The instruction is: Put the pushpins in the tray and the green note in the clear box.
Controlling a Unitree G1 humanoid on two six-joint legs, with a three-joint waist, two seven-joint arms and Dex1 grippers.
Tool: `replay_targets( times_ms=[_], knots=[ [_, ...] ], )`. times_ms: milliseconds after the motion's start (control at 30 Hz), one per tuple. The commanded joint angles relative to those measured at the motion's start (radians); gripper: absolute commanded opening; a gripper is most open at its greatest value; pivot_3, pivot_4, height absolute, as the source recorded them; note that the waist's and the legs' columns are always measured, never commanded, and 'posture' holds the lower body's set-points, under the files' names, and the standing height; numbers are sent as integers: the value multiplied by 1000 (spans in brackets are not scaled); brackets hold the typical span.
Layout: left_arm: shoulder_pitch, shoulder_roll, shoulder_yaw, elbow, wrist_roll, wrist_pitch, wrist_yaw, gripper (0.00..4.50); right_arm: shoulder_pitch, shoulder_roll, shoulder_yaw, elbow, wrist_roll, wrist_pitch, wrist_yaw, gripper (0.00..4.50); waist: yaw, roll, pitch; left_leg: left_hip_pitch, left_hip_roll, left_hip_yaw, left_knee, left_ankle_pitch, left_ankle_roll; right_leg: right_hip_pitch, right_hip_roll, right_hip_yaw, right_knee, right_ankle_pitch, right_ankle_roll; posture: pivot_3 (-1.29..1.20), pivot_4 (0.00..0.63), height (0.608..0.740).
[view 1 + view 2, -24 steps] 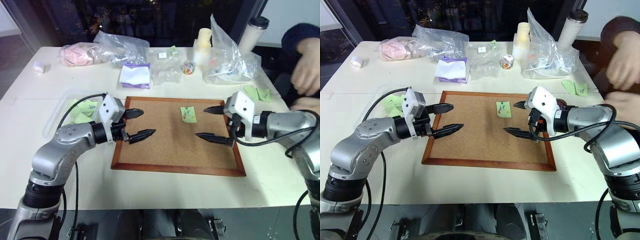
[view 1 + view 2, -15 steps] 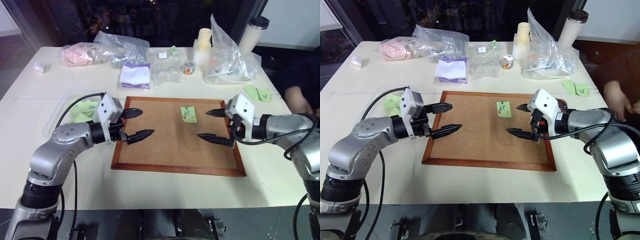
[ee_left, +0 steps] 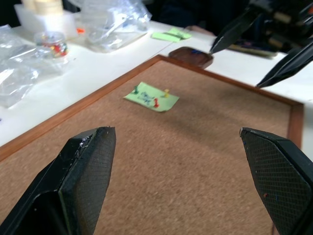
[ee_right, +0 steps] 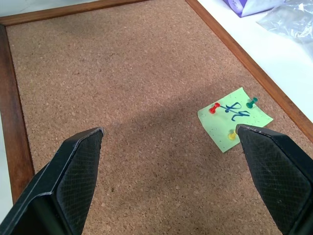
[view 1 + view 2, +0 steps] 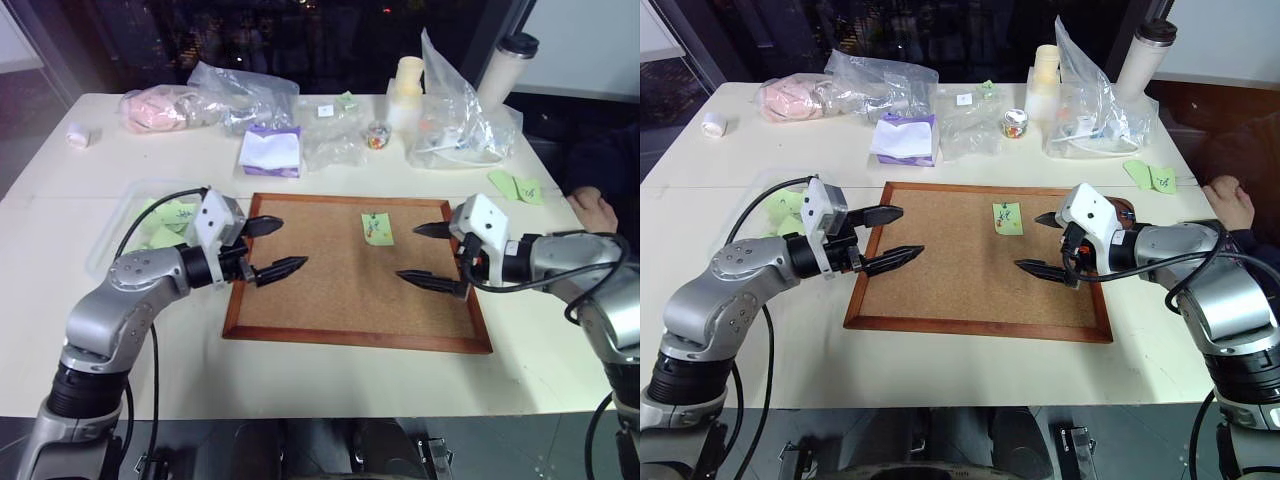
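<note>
Shallow clear plastic box (image 5: 118, 215) has pale-green notes in it; small dark brown wooden tray (image 3: 191, 56) has something blue in it. Left gripper (image 5: 272, 247) and right gripper (image 5: 428, 254) fingers spread apart, holding nothing.

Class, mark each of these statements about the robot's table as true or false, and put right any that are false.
1. The green note lies on the corkboard with pins in it. True.
2. The pins in the note are all blue. False: one is red, one green, one yellow.
3. The left pincer is closed on the note. False: it is open and holds nothing.
4. The right pincer is open above the corkboard. True.
5. The brown tray sits in the middle of the corkboard. False: it sits on the table just off the board's edge.
</note>
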Motion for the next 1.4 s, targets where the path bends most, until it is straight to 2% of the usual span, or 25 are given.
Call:
replay_targets(
  times_ms=[33, 167, 267, 500, 667, 900, 933, 967, 1100, 1400],
  knots=[
    [11, -8, -14, -19, 25, -32, 4, 4451, 0, 3, -17, -5, -4, -22, 0, 4500, 0, 0, 0, 0, 0, 0, 0, 0, 0, 0, 0, 0, 0, 0, 0, 0, 150, 740],
    [12, -25, -26, -8, 43, -46, 7, 4451, 1, 5, -18, -7, -8, -23, 2, 4500, 0, 0, 0, 0, 0, 0, 0, 0, 0, 0, 0, 0, 0, 0, 0, 0, 150, 740],
    [9, -59, -38, 22, 59, -68, 17, 3707, 0, 7, -15, -6, -10, -26, 3, 4500, 0, 0, 0, 0, 0, 0, 0, 0, 0, 0, 0, 0, 0, 0, 0, 0, 150, 740],
    [3, -152, -141, 106, 165, -158, 36, 107, -28, 65, -10, 31, -9, -26, -34, 4500, 1, 0, 0, 0, -1, 0, 0, 0, 0, 1, 0, 0, 0, 0, 0, 0, 150, 740],
    [-11, -209, -196, 201, 245, -225, 56, 13, -98, 147, 0, 104, -21, -5, -104, 4500, -3, 0, 0, 1, -2, 0, 0, 0, 0, 0, 0, 0, 1, 0, 0, 0, 150, 740],
    [5, -282, -224, 344, 332, -321, 96, 13, -281, 296, 73, 373, -121, -11, -212, 4500, -4, 1, -1, 1, -2, 1, 0, 0, 0, 0, 0, 1, 1, 0, 0, 0, 150, 740],
    [6, -286, -225, 352, 338, -327, 96, 0, -297, 310, 80, 407, -133, -18, -214, 3979, -2, 1, -1, 1, -2, 1, 0, 0, 0, 0, 0, 1, 1, 0, 0, 0, 150, 740],
    [7, -290, -224, 357, 340, -329, 95, 0, -311, 321, 88, 442, -147, -36, -214, 3742, -1, 1, -1, 1, -2, 1, 0, 0, 0, 0, 0, 1, 1, 0, 0, 0, 150, 740],
    [12, -298, -218, 363, 350, -341, 99, 0, -372, 374, 107, 596, -199, -113, -226, 1702, -1, 1, -1, 1, -2, 2, 0, 0, 0, 0, -1, 0, 1, 0, 0, 0, 150, 740],
    [28, -304, -217, 350, 357, -340, 115, 0, -458, 446, 120, 841, -276, -241, -215, 1702, -3, 2, -1, 1, -2, 2, 0, 0, -1, 0, -1, 1, 1, 0, 0, 0, 150, 740]
  ],
)
